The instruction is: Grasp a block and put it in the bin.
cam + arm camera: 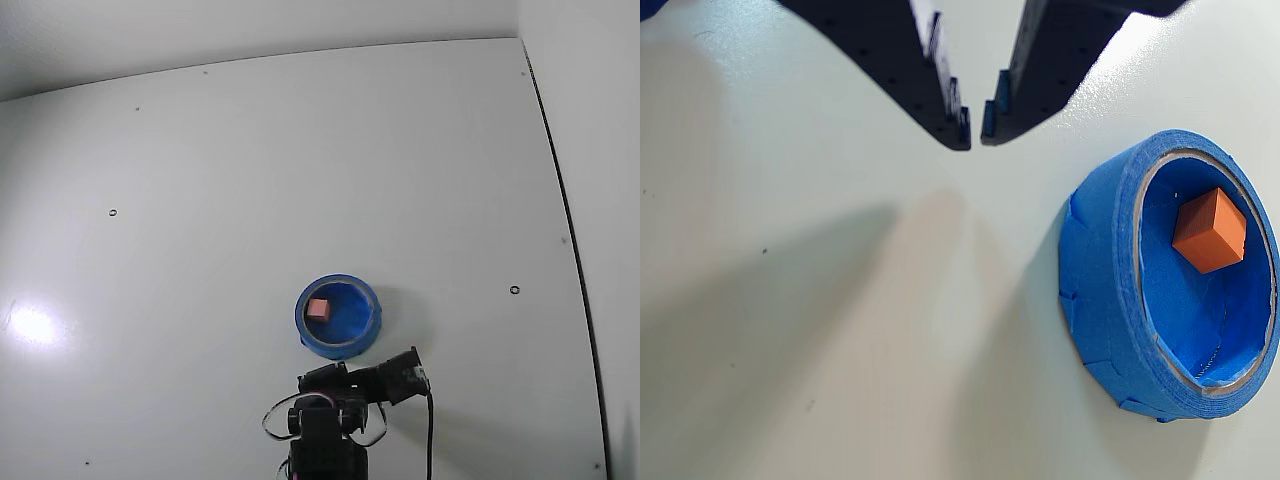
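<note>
A: Start at the left of the wrist view. What is there?

B: Bare white table (790, 330), with soft grey shadows fanning across it and a few dark specks.

A: And moving right, along the top edge?

B: The gripper (975, 125) comes in from above. Its two dark fingers (940, 90) taper down until the tips stand just beside each other, only a thin slit between them. They are nearly pressed together and pinch nothing.

A: Further right?

B: The bin (1105, 270), a round blue container with a thick rim, sits on the table at the right side, tilted toward the camera by the angle of view. The block (1210, 230) lies inside it, against the upper part of the blue floor. It reads orange here.

A: Is the gripper touching either one?

B: No. The tips are apart from the bin, up and to its left.

A: What about the fixed view, left to right?

B: A bright glare spot at the far left of the table (200, 200). Near the lower middle sits the bin (360, 335), with the block (318, 309) inside, toward its left side. Just below the bin is the dark arm (330, 420). The finger gap cannot be made out from this view
</note>
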